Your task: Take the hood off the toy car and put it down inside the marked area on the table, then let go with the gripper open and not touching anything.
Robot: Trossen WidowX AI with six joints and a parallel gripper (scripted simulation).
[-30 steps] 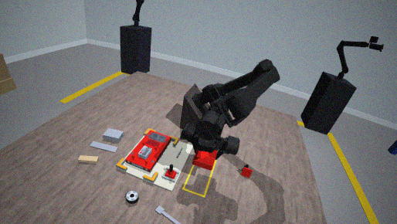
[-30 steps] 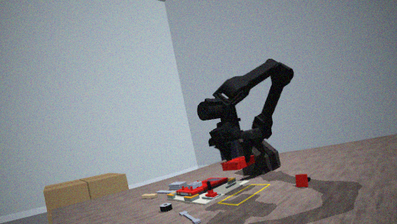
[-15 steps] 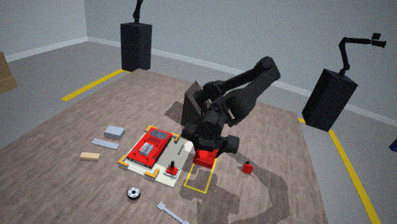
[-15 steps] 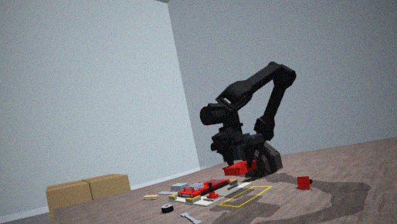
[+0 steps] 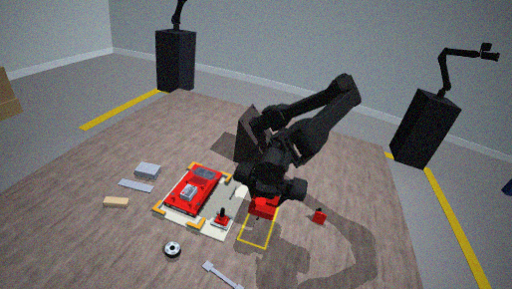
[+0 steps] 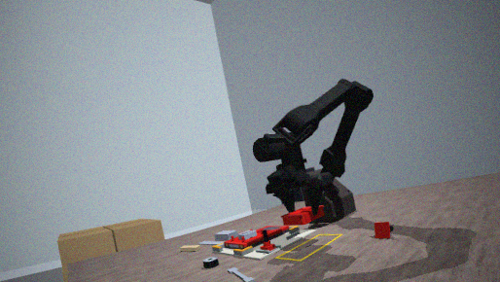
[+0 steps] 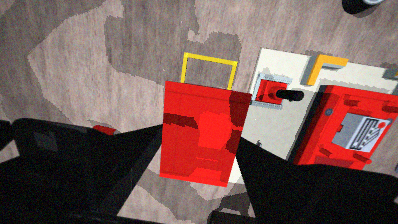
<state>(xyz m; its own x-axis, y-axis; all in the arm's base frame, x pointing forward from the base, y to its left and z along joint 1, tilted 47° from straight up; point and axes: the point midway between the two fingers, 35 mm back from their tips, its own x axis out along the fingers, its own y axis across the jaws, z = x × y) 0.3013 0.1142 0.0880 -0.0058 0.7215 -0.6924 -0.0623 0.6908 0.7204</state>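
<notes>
The red hood [image 5: 263,208] [image 6: 297,217] [image 7: 200,130] is off the car and hangs above the table, roughly level. My gripper [image 6: 303,211] [image 7: 200,133] is shut on it, one finger at each side; the fingertips are mostly hidden in the top view. The marked area, a yellow outline [image 5: 251,244] [image 6: 321,247] [image 7: 211,57], lies on the table. In the top view and the wrist view the hood hides its far part, and its near end shows past the hood. The red toy car [image 5: 187,203] [image 6: 267,232] [image 7: 330,100] stands beside it with a grey engine block exposed.
The pale board [image 5: 214,232] [image 7: 270,60] under the car has orange corner brackets and a small red base with a black lever [image 5: 222,213] [image 7: 290,95]. A red block [image 5: 319,216] [image 6: 382,230] lies on the outline's other side. A wheel [image 5: 172,248] and a grey wrench [image 5: 221,275] lie in front.
</notes>
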